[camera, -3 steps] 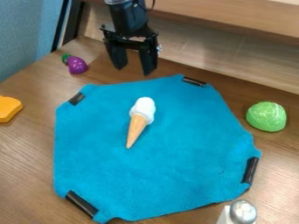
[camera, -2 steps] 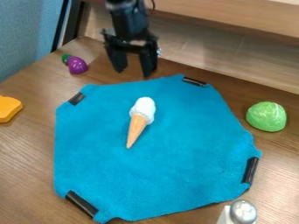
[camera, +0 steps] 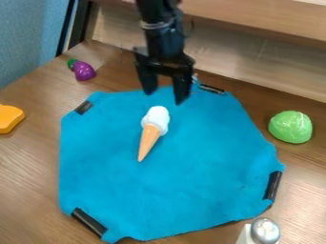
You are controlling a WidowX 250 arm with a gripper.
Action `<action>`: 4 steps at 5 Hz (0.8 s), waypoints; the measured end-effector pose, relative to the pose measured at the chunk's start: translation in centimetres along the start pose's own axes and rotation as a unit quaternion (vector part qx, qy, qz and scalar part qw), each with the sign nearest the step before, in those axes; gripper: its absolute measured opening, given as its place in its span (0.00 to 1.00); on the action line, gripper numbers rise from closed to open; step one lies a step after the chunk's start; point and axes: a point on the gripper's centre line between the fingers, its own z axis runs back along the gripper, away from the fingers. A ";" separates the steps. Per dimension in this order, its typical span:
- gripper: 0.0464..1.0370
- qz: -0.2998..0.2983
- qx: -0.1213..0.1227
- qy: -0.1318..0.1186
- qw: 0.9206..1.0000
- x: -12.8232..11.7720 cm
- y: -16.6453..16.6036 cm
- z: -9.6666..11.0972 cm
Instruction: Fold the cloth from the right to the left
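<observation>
A wood-grain table (camera: 28, 176) is spreading across most of the frame, with a blue panel (camera: 28, 38) standing at the upper left and a pale wooden board (camera: 255, 59) rising along the upper right. The blue cloth (camera: 191, 167) is lying spread out and unfolded on the table, taking up the center and reaching down to the bottom edge. Black strips are showing at its four cut-off corners: one at the upper left (camera: 83, 107), one at the upper right (camera: 211, 89), one at the lower right (camera: 273, 185) and one at the lower left (camera: 89, 222). A toy ice cream cone (camera: 150, 133) is resting on the cloth, left of and above its middle, its white top pointing up the frame and its tip pointing down.

The black gripper (camera: 165, 97) is hanging from the top of the frame over the cloth's upper part, just above and to the right of the cone's white top. Its fingers are standing apart, with nothing between them.

A purple toy with a green end (camera: 83, 71) is lying at the upper left, and a yellow-orange piece (camera: 9, 118) is sitting at the left edge. A green rounded toy (camera: 290, 127) is resting right of the cloth, and a silver-topped shaker (camera: 265, 231) is standing at the lower right.
</observation>
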 end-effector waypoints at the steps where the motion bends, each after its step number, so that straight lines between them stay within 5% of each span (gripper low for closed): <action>1: 0.96 -0.027 0.001 0.000 1.000 0.3 -2.7 -0.4; 4: 0.96 -0.062 -0.023 0.006 0.998 -0.7 -12.0 -3.1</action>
